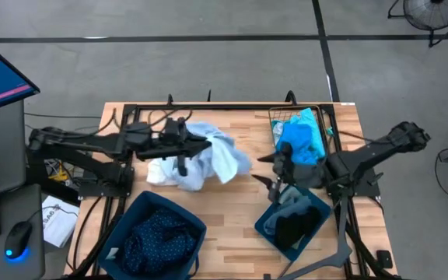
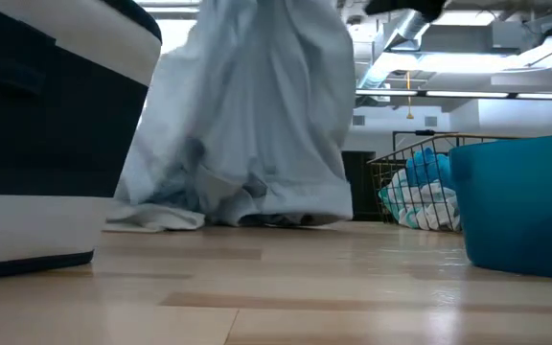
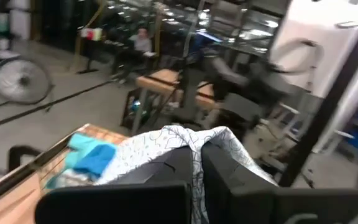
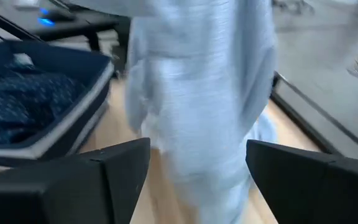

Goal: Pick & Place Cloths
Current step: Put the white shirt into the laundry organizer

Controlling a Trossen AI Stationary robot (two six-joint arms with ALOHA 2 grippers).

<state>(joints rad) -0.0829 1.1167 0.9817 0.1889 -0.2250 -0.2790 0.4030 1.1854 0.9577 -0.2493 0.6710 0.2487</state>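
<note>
Left claw (image 1: pixel 183 142) is clamped tight on a fold of the pale blue cloth (image 1: pixel 208 159), which hangs to the table (image 1: pixel 239 225) (limp, light, likely to slip). Right claw (image 1: pixel 274 175) waits open, just right of it.

We see two dark arms, the left arm (image 1: pixel 92 142) and the right arm (image 1: pixel 379 152), each built of black jointed segments on black frame mounts at the table's sides, with thin black cables trailing near their bases. The left gripper (image 3: pixel 197 171) has two broad, flat, matte black fingers (image 3: pixel 166 168) with squared edges. The right gripper (image 4: pixel 197 165) has similar black fingers (image 4: pixel 114 165), wide slabs with angled, bevelled tops.
</note>
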